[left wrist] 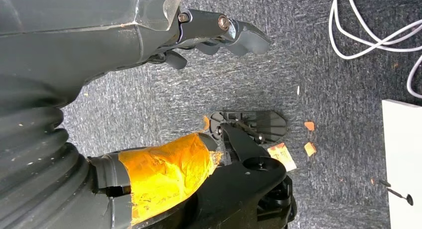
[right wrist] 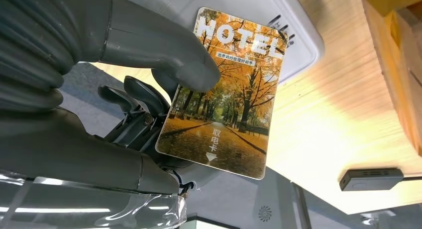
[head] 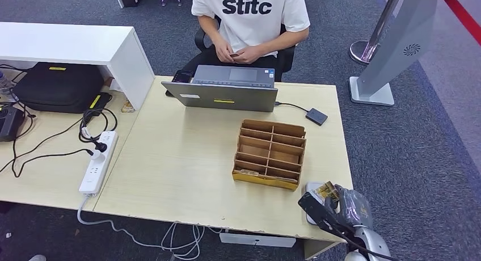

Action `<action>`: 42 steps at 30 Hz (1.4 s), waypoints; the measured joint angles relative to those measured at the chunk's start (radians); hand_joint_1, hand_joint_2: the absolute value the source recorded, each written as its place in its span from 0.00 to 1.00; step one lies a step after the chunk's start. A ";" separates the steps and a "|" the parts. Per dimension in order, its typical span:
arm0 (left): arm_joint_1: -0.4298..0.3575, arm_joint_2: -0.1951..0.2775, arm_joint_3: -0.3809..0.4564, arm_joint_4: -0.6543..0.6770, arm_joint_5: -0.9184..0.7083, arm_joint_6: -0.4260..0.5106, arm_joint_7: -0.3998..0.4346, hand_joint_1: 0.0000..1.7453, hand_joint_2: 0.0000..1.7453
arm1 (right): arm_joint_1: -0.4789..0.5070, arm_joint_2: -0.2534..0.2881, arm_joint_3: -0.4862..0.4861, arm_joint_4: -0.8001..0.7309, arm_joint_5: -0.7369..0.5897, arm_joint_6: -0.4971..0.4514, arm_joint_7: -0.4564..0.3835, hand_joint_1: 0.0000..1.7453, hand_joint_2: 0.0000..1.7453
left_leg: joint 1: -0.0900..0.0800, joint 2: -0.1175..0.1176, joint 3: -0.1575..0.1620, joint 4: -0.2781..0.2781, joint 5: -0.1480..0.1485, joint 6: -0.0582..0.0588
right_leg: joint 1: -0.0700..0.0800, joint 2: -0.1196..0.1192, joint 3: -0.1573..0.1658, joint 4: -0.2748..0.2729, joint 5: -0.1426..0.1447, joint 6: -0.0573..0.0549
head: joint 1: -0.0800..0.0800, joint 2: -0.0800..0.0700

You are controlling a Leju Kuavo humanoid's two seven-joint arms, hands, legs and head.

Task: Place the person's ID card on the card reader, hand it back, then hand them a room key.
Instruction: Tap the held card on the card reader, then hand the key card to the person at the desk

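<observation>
My right hand is at the desk's near right corner, pinching a room key card printed with autumn trees. In the right wrist view the thumb presses the key card, marked HOTEL, against the darker fingers. The card hangs just over a white card reader, which lies at the desk edge. Across the desk a seated person holds a small dark card in both hands. My left hand hangs over the carpet, fingers apart from the taped thumb, holding nothing.
A cardboard divider box stands just beyond my right hand. An open laptop sits at the far edge, with a small black box cabled to it. A power strip, cables and a black bag lie on the left.
</observation>
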 joint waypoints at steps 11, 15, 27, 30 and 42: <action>0.001 0.000 0.000 0.000 0.025 0.016 0.008 0.00 1.00 | 0.071 0.000 0.052 -0.201 -0.051 -0.134 -0.094 1.00 1.00 | 0.000 0.000 0.000 0.000 0.000 0.000 | 0.000 0.000 0.000 0.000 0.000 0.000 | 0.000 0.000; 0.002 0.000 0.000 0.000 0.029 0.019 0.008 0.00 1.00 | 0.115 0.000 0.075 -0.340 -0.089 -0.178 -0.126 1.00 1.00 | 0.000 0.000 -0.001 0.000 0.000 0.000 | 0.000 0.000 -0.001 0.000 0.000 0.000 | 0.000 0.000; -0.003 0.000 -0.015 0.000 -0.049 -0.005 0.009 0.00 1.00 | -0.103 -0.001 0.280 -0.388 -0.254 -0.092 -0.163 1.00 1.00 | 0.000 0.001 -0.001 0.000 0.003 -0.001 | 0.000 0.001 -0.001 0.001 0.003 -0.001 | 0.000 0.000; -0.005 0.000 -0.035 0.000 -0.080 -0.017 0.008 0.00 1.00 | -0.258 0.011 0.309 -0.289 -0.290 -0.046 -0.127 1.00 1.00 | 0.000 0.000 -0.001 0.000 0.005 -0.001 | 0.000 0.000 -0.001 0.001 0.004 -0.001 | 0.000 0.000; -0.025 -0.001 -0.106 0.000 -0.148 -0.041 0.047 0.00 1.00 | -0.687 0.091 0.286 0.177 -0.227 -0.051 0.017 1.00 1.00 | 0.000 -0.001 -0.003 0.000 0.008 -0.002 | 0.000 0.000 -0.004 0.001 0.006 -0.001 | 0.000 0.000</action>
